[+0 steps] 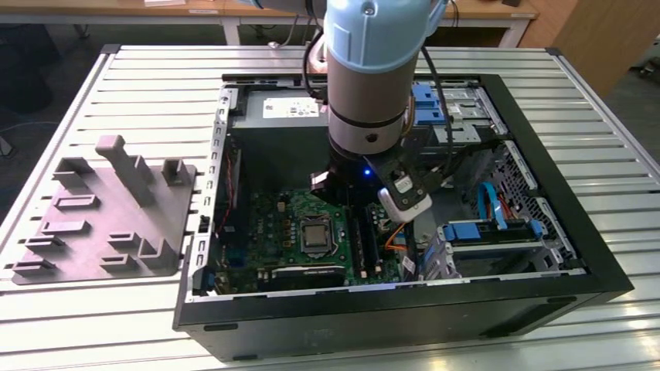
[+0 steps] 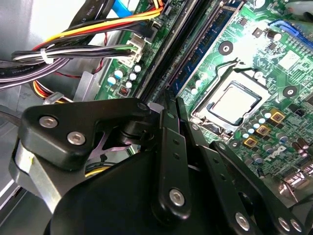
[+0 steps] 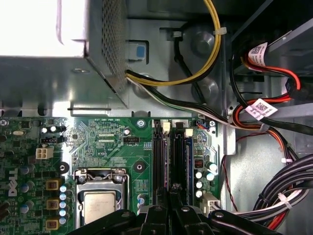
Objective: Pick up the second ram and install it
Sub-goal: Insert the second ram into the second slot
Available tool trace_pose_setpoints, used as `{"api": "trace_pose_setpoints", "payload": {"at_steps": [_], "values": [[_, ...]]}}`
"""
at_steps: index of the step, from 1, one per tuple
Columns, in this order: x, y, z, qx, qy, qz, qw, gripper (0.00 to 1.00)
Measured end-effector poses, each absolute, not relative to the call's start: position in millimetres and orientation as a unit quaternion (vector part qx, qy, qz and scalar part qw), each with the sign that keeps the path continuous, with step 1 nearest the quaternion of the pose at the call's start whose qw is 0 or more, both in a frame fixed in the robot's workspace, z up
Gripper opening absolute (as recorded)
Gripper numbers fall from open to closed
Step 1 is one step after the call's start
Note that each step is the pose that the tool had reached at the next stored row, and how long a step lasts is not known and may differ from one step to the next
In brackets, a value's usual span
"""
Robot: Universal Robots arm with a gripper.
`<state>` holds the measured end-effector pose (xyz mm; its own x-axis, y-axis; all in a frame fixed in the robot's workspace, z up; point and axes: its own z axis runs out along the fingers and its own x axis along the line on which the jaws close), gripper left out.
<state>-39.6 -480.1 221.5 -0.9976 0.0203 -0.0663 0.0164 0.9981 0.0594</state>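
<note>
Hand (image 2: 172,104): black, two-fingered, set low inside the open black computer case (image 1: 413,317), directly over the memory slots. Its fingers (image 2: 168,142) are seen almost touching, with hardly a gap. Whether anything is pinched between them cannot be told.
Second ram (image 2: 203,46): long thin blue-green stick with dark chips, seen on edge among the slots beside the silver processor socket (image 2: 234,103).
Relation: the second ram's near end is met right at the fingertips in the second wrist view. Its long axis is laid along the long black slots (image 3: 159,161), parallel to the socket's side.
Tray: the grey plastic fixture tray (image 1: 113,224) is set on the slatted metal tabletop (image 1: 154,85), at the exterior view's left of the case, well apart from the hand.
Writing: white printed tags (image 3: 257,108) are wrapped on the cables, and white lettering is printed on the green motherboard (image 3: 112,142). None is read off.
</note>
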Motion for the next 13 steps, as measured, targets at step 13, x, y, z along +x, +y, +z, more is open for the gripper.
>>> {"api": "trace_pose_setpoints", "payload": {"at_steps": [13], "values": [[-39.7,-480.2,219.9,0.01,0.999,0.034,0.033,0.13]]}}
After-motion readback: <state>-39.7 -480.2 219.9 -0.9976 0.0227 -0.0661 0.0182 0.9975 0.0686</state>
